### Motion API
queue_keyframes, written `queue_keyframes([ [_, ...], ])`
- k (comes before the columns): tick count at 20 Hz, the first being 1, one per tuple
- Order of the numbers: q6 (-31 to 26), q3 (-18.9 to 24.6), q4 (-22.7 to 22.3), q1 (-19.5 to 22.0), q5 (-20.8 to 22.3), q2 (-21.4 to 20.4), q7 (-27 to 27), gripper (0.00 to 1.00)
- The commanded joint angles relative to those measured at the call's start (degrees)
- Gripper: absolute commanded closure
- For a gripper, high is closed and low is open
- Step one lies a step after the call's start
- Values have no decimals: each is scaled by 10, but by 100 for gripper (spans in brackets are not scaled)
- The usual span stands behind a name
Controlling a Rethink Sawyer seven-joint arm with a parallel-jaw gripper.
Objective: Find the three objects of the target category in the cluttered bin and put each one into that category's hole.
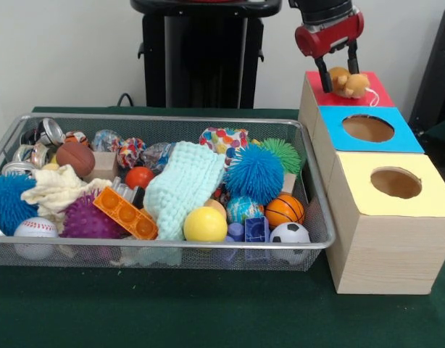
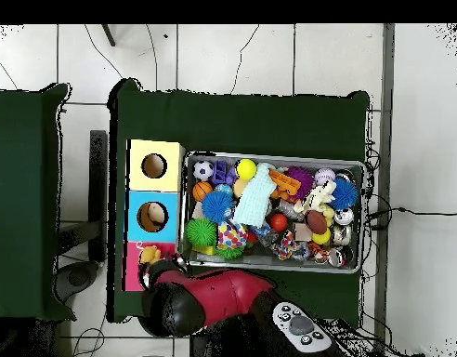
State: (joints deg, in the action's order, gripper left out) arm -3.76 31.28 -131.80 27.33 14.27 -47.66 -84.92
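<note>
An orange-tan plush animal (image 1: pixel 349 83) lies on the red top of the far wooden box (image 1: pixel 378 94) and covers its hole. My gripper (image 1: pixel 340 78) is right over it, open, with one finger (image 1: pixel 325 78) down beside the plush and the other behind it. In the overhead view the plush (image 2: pixel 150 254) sits on the red top (image 2: pixel 135 270) at the tip of the red arm (image 2: pixel 223 288). The wire mesh bin (image 1: pixel 172 118) is full of clutter; I see no other plush toy in it.
The blue-topped box's hole (image 1: pixel 367 128) and the yellow-topped box's hole (image 1: pixel 396 183) lie in a row nearer the camera. The bin holds a pale green cloth (image 1: pixel 183 190), a blue spiky ball (image 1: pixel 253 172), a green fuzzy ball (image 1: pixel 284 154), a yellow ball (image 1: pixel 205 225) and an orange brick (image 1: pixel 125 212).
</note>
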Motion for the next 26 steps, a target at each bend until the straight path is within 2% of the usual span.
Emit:
queue_keyframes([
  [1,-47,35,23,17,-31,-15,-85,0],
  [20,-86,61,-6,18,-89,-65,-95,0],
  [26,-89,57,-5,21,-90,-68,-82,0],
])
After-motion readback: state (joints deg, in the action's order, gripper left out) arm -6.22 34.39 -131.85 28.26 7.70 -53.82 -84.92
